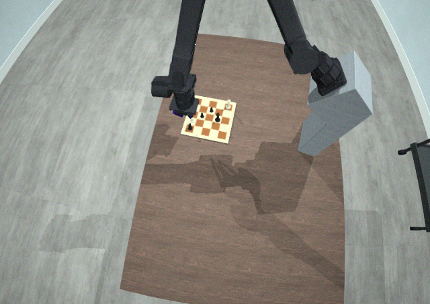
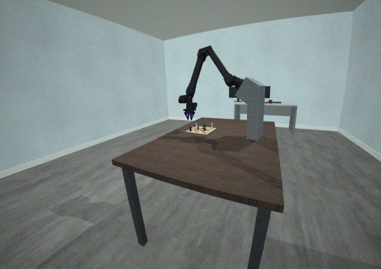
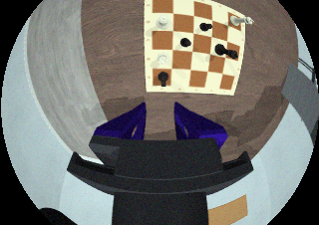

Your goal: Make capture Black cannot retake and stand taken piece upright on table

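My gripper (image 1: 183,115) (image 2: 189,118) (image 3: 159,107) is partly open and empty, pointing down high above the table, beside the chessboard (image 1: 213,133) (image 3: 214,81). In the wrist view, a black piece (image 3: 163,78) stands on the corner square nearest the fingers, with a small white piece (image 3: 162,60) on the square beyond it. Another small white piece (image 3: 162,22) stands farther along that edge column. Two small black pieces (image 3: 185,42) (image 3: 205,27) stand in the middle. A taller black piece (image 1: 217,118) (image 3: 226,51) and a tall white piece (image 1: 228,104) (image 3: 241,20) stand toward the far side.
The grey arm pedestal (image 1: 333,120) (image 2: 256,118) stands on the table (image 1: 236,245) (image 2: 215,168), well to the right of the board. The arm reaches over from it. The table's left edge runs close to the board in the top view.
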Robot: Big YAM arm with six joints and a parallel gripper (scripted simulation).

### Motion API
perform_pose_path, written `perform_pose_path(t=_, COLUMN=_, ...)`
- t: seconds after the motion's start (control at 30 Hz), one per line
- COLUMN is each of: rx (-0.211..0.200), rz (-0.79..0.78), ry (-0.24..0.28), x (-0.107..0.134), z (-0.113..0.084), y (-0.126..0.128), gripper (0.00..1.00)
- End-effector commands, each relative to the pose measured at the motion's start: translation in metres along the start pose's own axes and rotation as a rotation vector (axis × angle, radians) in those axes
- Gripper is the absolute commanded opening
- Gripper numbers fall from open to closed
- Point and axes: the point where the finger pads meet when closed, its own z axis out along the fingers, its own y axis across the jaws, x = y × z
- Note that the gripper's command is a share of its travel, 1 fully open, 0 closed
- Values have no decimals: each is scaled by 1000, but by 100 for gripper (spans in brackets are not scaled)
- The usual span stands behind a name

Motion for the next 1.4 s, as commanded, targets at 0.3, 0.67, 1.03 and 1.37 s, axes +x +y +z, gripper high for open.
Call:
perform_pose_path(t=0.3, rx=-5, rz=9, ry=-12, x=-4, z=12, y=6, gripper=35)
perform_pose_path(t=0.67, rx=-4, rz=0, ry=-10, x=-3, z=23, y=5, gripper=35)
perform_pose_path(t=1.03, rx=-2, rz=-1, ry=-11, x=-3, z=40, y=3, gripper=35)
perform_pose_path(t=1.37, rx=-1, rz=-1, ry=-11, x=-4, z=52, y=2, gripper=35)
